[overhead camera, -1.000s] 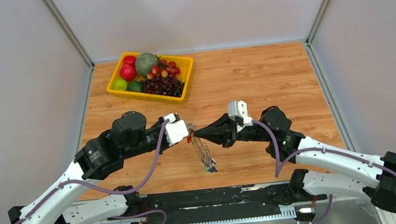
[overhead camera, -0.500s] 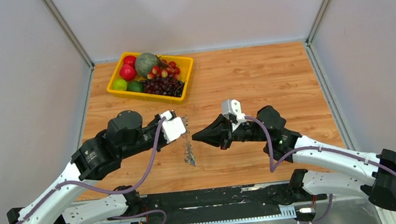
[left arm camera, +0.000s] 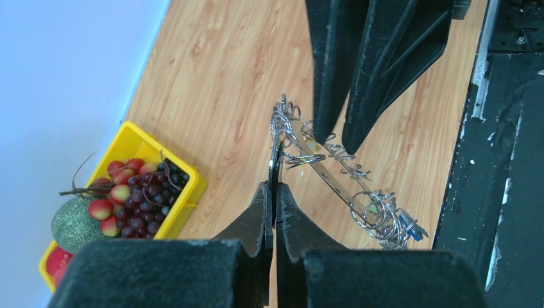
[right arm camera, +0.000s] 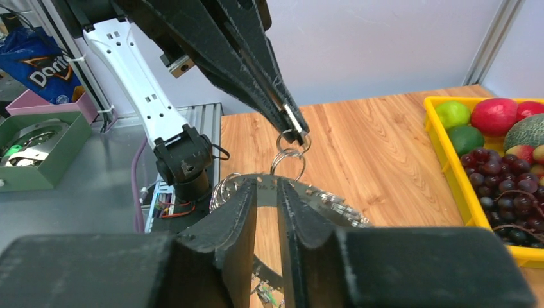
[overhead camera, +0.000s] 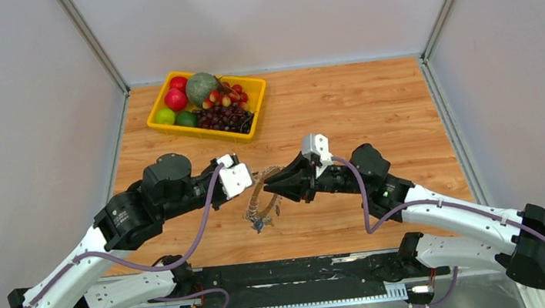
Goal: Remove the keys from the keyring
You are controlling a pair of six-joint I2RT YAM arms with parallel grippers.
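Left pincer [left arm camera: 272,187] pinches the thin silvery keyring [left arm camera: 324,172], keys [left arm camera: 388,221] spread around it.

Silvery keyring [left arm camera: 328,178], yellow fruit tray [overhead camera: 199,131], wood-grain table [overhead camera: 372,104].

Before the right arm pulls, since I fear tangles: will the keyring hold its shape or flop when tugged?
The keyring is probably stiff: its flat metal band holds an even curve away from where the left gripper pinches it. The keys and small rings likely swing and bunch, being strung loosely along it. It may pivot, clamped at one thin spot.
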